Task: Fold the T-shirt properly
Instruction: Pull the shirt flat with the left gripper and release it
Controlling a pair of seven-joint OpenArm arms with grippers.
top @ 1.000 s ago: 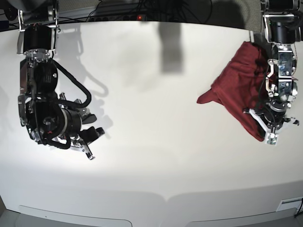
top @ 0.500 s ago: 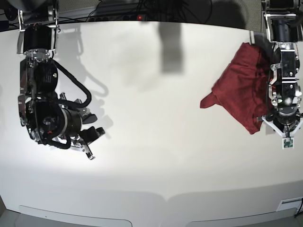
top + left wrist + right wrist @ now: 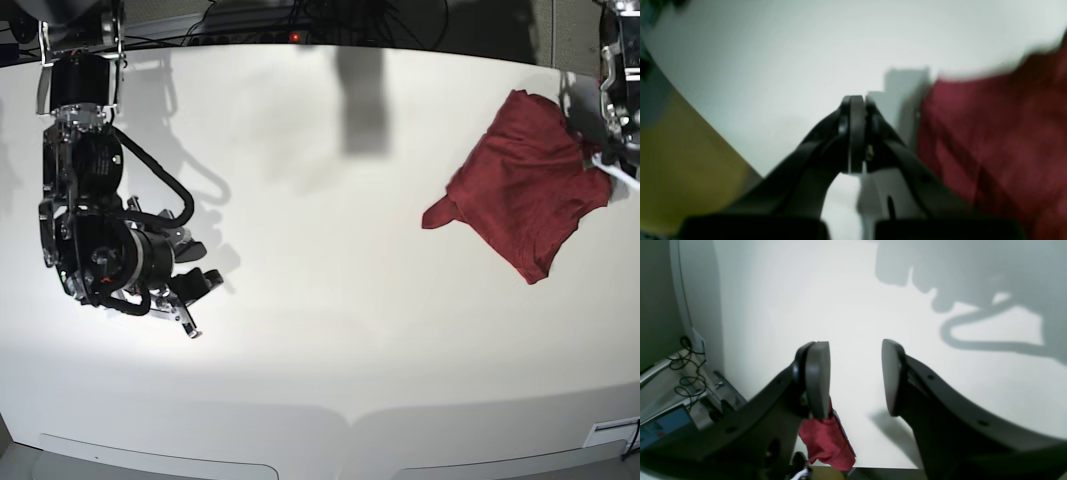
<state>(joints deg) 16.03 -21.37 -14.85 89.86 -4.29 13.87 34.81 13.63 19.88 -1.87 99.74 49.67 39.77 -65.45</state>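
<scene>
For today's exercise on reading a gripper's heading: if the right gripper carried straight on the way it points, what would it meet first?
Probably only the bare white table: the open right gripper has nothing between or ahead of its fingers, though depth is unclear. The T-shirt lies far across.

Looks like robotics lab / test cell, not home. Evidence: big plain white table (image 3: 330,330) w/ curved edge, bare work surface. Black cables (image 3: 300,15) + strip w/ red indicator light (image 3: 295,37) along far edge. More loose cable loops (image 3: 686,373) + blue-labelled equipment box (image 3: 663,426) off table side in right wrist view. Hard overhead lighting, sharp shadows.
</scene>
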